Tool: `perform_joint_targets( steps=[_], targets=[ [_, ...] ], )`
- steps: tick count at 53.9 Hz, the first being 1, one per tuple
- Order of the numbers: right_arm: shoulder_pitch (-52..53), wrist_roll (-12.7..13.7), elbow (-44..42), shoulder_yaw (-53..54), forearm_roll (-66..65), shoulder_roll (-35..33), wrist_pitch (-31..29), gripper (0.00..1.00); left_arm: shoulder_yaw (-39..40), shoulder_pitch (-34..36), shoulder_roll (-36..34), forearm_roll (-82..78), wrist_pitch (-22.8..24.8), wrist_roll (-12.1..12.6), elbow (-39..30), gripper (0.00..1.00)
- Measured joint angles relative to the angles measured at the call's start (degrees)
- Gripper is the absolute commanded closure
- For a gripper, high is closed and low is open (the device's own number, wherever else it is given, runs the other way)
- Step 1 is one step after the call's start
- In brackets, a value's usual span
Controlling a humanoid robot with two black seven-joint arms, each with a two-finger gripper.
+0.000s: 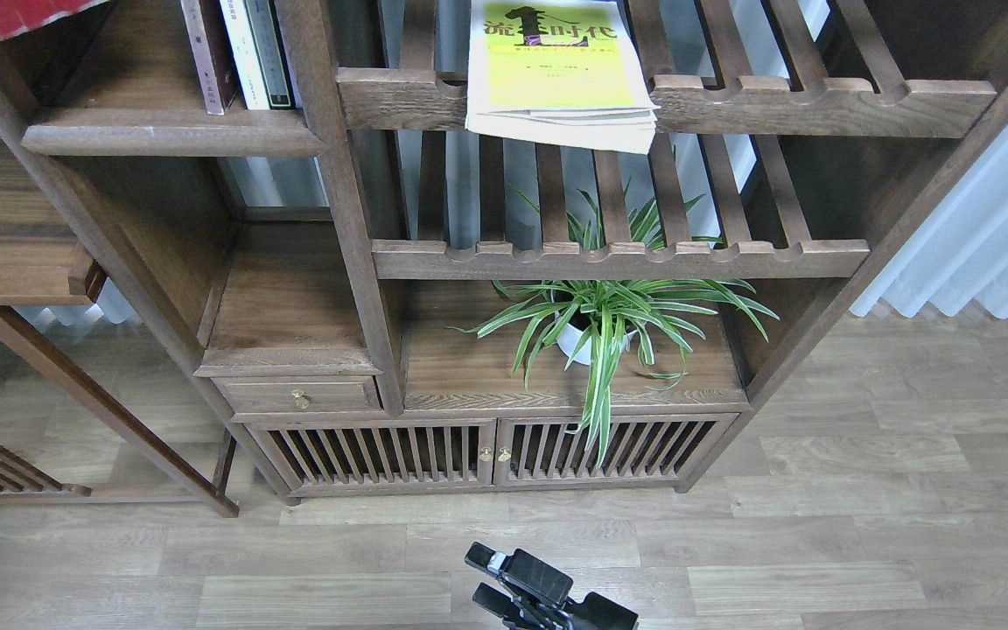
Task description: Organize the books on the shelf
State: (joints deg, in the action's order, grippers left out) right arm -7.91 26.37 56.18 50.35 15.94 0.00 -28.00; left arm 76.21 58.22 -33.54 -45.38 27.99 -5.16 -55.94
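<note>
Wooden flooring [863, 490] fronts the bookcase [342, 219]. Yellow-green book [556, 74] lies flat on the top slatted rack [819, 105], overhanging its rail. Below, one gripper [491, 582] shows two fingers [486, 558] parted, holding nothing; which arm, I cannot tell.

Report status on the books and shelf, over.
One claw low at bottom edge, appears open, empty; other arm unseen. Yellow-green book flat on slatted rack, overhanging its rail. Red book top left. Solid shelf holds upright books.
</note>
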Motion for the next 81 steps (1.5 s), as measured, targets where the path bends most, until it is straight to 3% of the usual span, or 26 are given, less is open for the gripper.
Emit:
perform_joint_targets(
  steps=[18,30,64,81],
  targets=[
    [-0.5,0.1,0.1,-0.1,0.4,0.0,0.0,0.01,-0.7,0.8,2.5,-2.0,0.0,-7.7,3.9,0.96],
    [-1.2,0.1,0.1,-0.3,1.4,0.0,0.0,0.01,-0.5,1.0,4.1,-1.9,0.0,-11.2,7.6,0.96],
    [-1.5,0.1,0.7,-1.0,1.4,0.0,0.0,0.01,-4.9,14.5,11.5,-1.2,0.0,-14.8,28.6,0.96],
    [-1.7,0.1,1.1,-1.2,1.4,0.0,0.0,0.01,-8.1,16.4,13.7,-1.2,0.0,-16.1,30.3,0.97]
  ],
)
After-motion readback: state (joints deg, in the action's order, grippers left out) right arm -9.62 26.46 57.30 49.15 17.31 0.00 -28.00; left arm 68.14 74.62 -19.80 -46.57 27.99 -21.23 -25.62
